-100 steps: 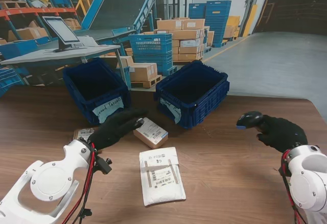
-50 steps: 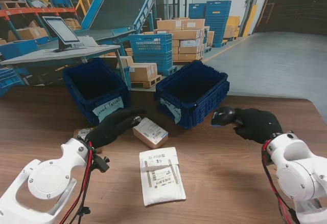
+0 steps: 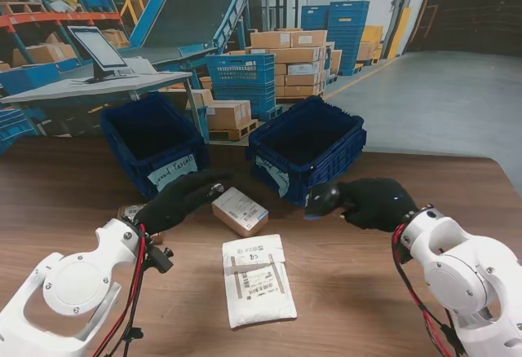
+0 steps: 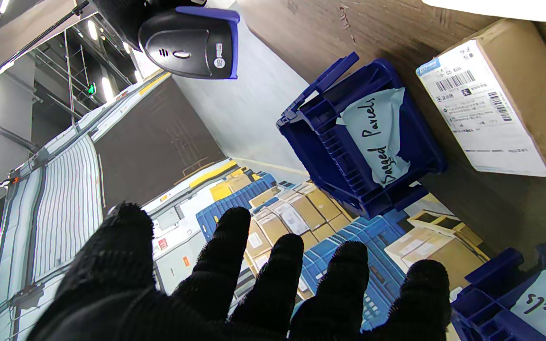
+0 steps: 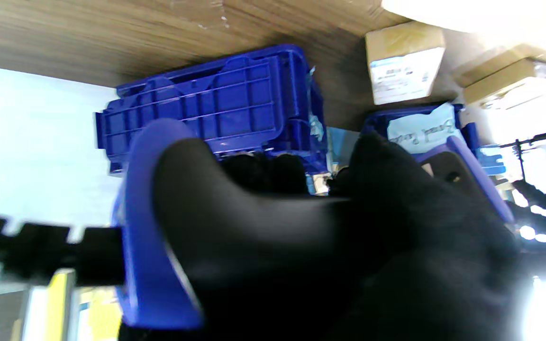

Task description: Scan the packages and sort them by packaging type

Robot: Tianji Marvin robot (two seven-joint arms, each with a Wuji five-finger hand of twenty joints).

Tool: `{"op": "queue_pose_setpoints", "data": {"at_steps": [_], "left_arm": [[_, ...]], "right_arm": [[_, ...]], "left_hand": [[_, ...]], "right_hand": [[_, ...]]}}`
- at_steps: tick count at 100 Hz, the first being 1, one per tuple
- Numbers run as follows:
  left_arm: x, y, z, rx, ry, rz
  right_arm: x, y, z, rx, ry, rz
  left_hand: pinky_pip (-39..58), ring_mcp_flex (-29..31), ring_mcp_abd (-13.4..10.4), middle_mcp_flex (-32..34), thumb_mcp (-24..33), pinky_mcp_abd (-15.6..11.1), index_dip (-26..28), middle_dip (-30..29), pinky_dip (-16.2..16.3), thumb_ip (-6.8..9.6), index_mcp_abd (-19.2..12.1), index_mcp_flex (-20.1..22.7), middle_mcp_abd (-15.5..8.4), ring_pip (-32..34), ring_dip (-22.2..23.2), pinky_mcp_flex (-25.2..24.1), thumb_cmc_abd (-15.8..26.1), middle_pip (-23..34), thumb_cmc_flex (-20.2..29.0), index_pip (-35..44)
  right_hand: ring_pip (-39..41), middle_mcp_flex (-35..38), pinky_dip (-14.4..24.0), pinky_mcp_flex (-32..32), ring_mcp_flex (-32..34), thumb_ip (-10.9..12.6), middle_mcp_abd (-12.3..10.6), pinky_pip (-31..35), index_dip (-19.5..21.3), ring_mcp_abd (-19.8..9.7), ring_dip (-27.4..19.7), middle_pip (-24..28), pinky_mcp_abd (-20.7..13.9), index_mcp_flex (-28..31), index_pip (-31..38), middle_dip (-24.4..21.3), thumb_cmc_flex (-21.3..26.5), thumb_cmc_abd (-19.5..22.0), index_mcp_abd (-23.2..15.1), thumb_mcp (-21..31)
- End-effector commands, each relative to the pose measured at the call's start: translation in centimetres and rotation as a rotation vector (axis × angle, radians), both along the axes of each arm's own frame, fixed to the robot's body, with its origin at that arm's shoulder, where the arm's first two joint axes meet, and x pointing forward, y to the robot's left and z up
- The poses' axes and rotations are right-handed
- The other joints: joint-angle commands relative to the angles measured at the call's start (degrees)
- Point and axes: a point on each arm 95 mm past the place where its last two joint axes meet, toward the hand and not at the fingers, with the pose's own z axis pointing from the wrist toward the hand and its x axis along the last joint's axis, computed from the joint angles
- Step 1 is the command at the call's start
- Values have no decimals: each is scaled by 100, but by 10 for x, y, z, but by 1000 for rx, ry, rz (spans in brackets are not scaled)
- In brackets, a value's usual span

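Two blue bins stand at the far side of the wooden table (image 3: 391,292): the left bin (image 3: 151,141) and the right bin (image 3: 308,147), the latter carrying a paper tag that reads "Bagged Parcels" in the left wrist view.

Right hand (image 3: 377,204): closed around the barcode scanner (image 3: 323,199). The scanner head projects to the left of the hand, just in front of the near wall of the right bin and above the table surface.

Left hand (image 3: 181,200): holding nothing, fingers (image 4: 273,279) extended and spread. It sits between the left bin and the small cardboard box (image 3: 239,210), with the fingertips well above the table and clear of the box.

Package positions:
- Small cardboard box: label side up, on the table between the two hands, to the left of the scanner head.
- White padded mailer (image 3: 258,279): flat on the table, nearer to me than the box.
- Second brown parcel (image 3: 130,211): partly hidden under the left wrist.
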Motion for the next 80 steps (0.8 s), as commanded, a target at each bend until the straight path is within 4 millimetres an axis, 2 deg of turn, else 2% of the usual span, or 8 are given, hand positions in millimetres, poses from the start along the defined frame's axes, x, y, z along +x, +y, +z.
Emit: {"op": "queue_pose_setpoints", "data": {"at_steps": [1,22,80], "left_arm": [[-2,-2,-1,-1,9,-16],[-2,-2,-1,-1,7,-17],[-1,-1,0,-5,3,-14]], "right_arm": [[-2,8,-5,-9,20,42],[-4,23,-17,-42,47,144],[9,54,-35,-81,97,330]], "left_hand": [[-132,-55,-21,13,-252,-66,39,-53,48,4,-195,69,-112,-126,-11,37,200,-1,-69,51],[-129,-53,-16,15,-251,-67,40,-53,49,5,-202,66,-112,-126,-11,40,200,-1,-69,51],[-131,-54,-26,7,-252,-74,40,-55,47,5,-212,62,-109,-128,-13,37,205,-4,-75,50]], "right_hand": [[-2,-55,68,-7,-22,-123,-67,4,133,-106,-21,-40,-3,433,188,-22,583,579,-578,743],[-11,-60,67,-18,-28,-117,-85,-22,142,-127,-26,-31,-8,427,193,-25,571,586,-595,747],[-45,-99,52,-119,-93,-105,-129,-142,163,-144,-36,-30,-47,403,194,-26,564,605,-631,731]]}}
